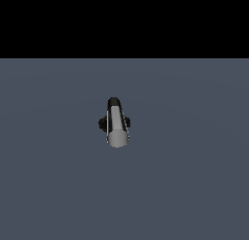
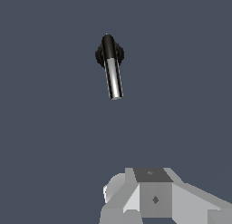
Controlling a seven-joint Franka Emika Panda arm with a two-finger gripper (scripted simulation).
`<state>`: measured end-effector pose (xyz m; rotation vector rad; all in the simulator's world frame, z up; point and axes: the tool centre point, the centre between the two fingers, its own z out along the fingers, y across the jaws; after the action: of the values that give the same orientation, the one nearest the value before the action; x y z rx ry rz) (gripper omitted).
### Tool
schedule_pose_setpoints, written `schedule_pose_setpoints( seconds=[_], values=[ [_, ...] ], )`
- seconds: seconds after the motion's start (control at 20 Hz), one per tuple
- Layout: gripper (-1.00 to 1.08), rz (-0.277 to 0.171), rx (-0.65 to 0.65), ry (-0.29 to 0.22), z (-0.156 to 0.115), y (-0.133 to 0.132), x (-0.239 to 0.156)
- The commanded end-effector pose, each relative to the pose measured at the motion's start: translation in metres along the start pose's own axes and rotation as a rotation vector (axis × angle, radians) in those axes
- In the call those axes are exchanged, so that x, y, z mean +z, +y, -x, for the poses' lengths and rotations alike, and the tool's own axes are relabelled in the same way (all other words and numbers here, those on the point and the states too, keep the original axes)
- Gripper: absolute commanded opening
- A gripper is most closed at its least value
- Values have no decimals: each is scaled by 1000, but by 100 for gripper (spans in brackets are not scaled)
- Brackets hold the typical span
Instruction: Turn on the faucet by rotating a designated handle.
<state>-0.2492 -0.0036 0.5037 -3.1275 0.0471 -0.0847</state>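
Observation:
The faucet (image 1: 101, 123) is a small black fixture standing on the flat grey floor near the middle of the exterior view. Its handle (image 1: 116, 127), a grey cylinder with a black elbow end, points towards that camera, its round end face showing. The wrist view looks down on the faucet's black base (image 2: 119, 53), with the handle (image 2: 113, 78) reaching out from it. My gripper (image 2: 154, 193) shows only as white and grey blocks at the picture's edge, well apart from the handle and holding nothing. How its jaws stand is hidden. The exterior view does not show the gripper.
A flat grey floor (image 1: 194, 185) surrounds the faucet, with a black background (image 1: 124, 20) beyond its far edge.

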Motion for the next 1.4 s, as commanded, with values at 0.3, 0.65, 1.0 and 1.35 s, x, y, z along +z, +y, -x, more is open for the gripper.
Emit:
schedule_pose_setpoints(
  seconds=[0.3,0.65,1.0,1.35],
  values=[
    [-100,0,-5,-1,-2,-1,9],
    [-100,1,-25,-6,-10,-7,42],
    [-100,2,-57,-14,-21,-16,97],
    [-100,3,-94,-22,-34,-26,159]
  ],
)
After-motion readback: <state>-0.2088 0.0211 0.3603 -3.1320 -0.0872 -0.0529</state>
